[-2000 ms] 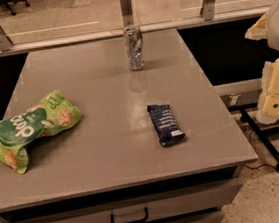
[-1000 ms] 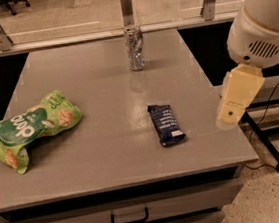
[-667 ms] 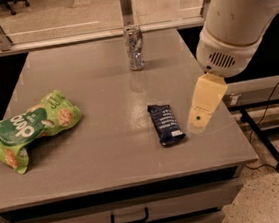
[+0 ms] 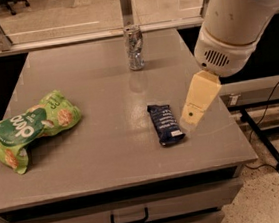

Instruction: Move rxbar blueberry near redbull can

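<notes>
Now we are on the approach: our gripper (image 4: 191,117) hangs at three o'clock of the blue bar (image 4: 165,124) lying on the table (image 4: 76,85), released or clenched we cannot tell, and next we must grasp the bar and carry it toward the can (image 4: 134,47) at its twelve o'clock.

The only text I can read is on the green chip bag (image 4: 28,128): large white letters on a dark green round patch, upside down from my view, which I take as "dang". The rxbar blueberry (image 4: 165,124) carries white lettering and the redbull can (image 4: 134,47) a printed label, but I cannot read either. The gripper (image 4: 194,112), just right of the bar, bears no marking I can read.
</notes>
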Action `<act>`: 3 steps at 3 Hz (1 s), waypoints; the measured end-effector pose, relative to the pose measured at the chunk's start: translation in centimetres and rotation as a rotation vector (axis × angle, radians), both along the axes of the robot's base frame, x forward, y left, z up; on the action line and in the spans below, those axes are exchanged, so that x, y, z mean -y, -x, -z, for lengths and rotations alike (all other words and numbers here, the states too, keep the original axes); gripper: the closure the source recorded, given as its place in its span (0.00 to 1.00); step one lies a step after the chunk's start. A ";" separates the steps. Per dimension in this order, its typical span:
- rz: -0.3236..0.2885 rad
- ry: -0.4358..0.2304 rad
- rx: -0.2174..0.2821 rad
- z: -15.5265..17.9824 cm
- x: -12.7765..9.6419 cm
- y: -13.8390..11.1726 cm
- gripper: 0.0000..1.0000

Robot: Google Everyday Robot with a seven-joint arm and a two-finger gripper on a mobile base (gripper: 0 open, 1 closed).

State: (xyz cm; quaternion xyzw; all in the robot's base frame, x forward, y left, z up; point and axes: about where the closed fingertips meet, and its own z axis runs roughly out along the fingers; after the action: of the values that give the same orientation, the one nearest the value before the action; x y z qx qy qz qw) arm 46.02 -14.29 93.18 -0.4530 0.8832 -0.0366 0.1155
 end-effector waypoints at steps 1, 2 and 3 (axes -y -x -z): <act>0.119 -0.004 -0.022 0.7 -0.3 -0.6 0.00; 0.259 0.010 -0.042 2.1 -0.9 -2.5 0.00; 0.404 0.008 -0.047 3.9 -2.0 -4.4 0.00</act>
State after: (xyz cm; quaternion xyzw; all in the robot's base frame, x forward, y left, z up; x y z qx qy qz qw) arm 50.45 -12.26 89.32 -0.2680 0.9584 -0.0520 0.0833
